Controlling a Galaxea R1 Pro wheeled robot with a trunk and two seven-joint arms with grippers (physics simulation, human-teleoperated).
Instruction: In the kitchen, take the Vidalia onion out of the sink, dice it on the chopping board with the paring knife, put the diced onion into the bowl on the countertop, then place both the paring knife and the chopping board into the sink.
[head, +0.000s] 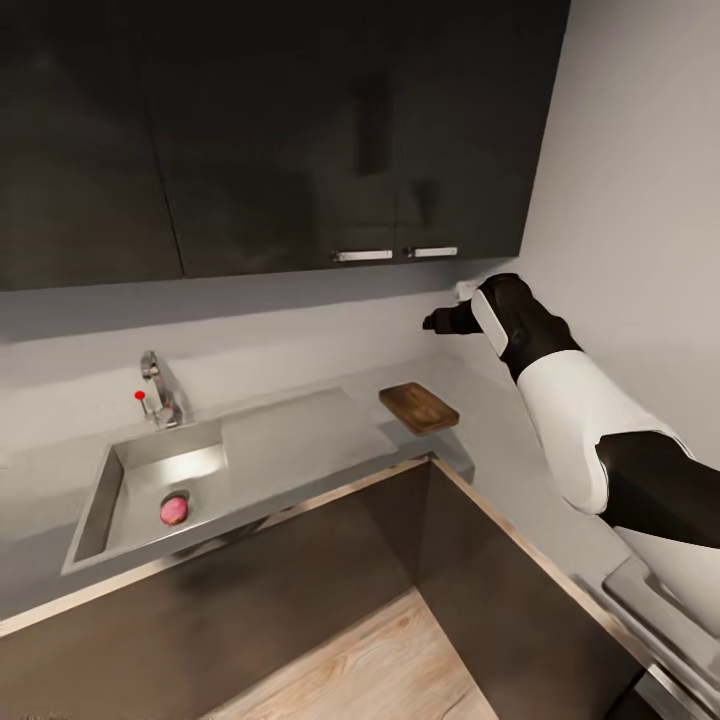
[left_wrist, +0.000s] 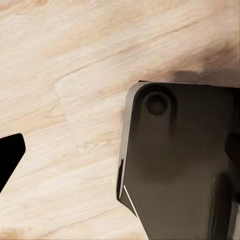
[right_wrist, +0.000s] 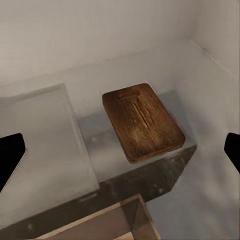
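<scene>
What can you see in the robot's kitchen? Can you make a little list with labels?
onion: pink-red, lying in the sink
sink: steel, set in the countertop
faucet: behind the sink
chopping board: brown wood, flat on the countertop, nothing on it
right arm: raised above the countertop near the board
right claw: open, empty
floor: light wood

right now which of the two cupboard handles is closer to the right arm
The shorter handle, the one toward the corner wall. It sits above the raised right arm, while the longer handle lies further along toward the sink.
</scene>
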